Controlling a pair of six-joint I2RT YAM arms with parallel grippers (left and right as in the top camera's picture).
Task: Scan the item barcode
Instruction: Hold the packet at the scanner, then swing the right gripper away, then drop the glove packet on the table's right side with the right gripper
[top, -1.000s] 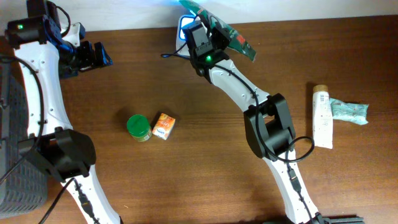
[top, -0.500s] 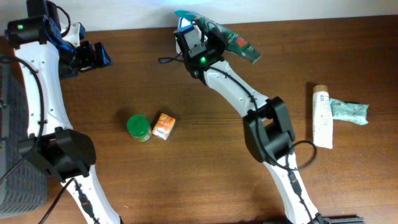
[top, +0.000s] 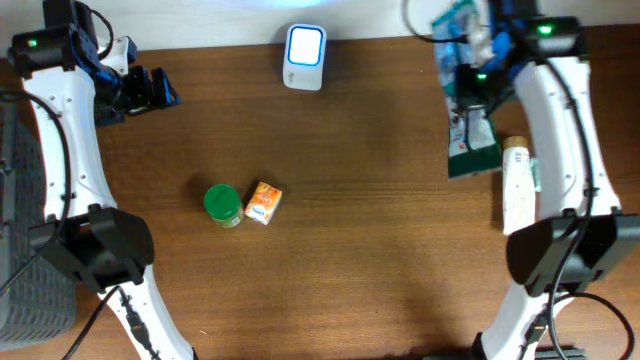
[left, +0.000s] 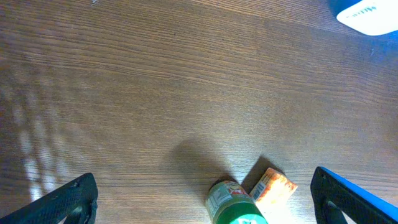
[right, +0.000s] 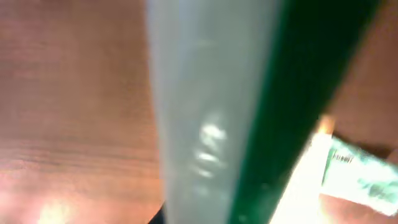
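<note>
Overhead alone, whole green packet

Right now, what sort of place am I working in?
Probably a mock checkout bench: a wooden table with a white barcode scanner at its far edge, small groceries laid out (green-lidded jar, orange carton, white tube), and a green packet in the right gripper.

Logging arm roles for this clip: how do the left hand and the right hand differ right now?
The left hand is open and empty; the right hand is shut on a green packet. The left hand is over the left side of the table, the right hand over the right side, near a white tube. Both are away from the scanner.
</note>
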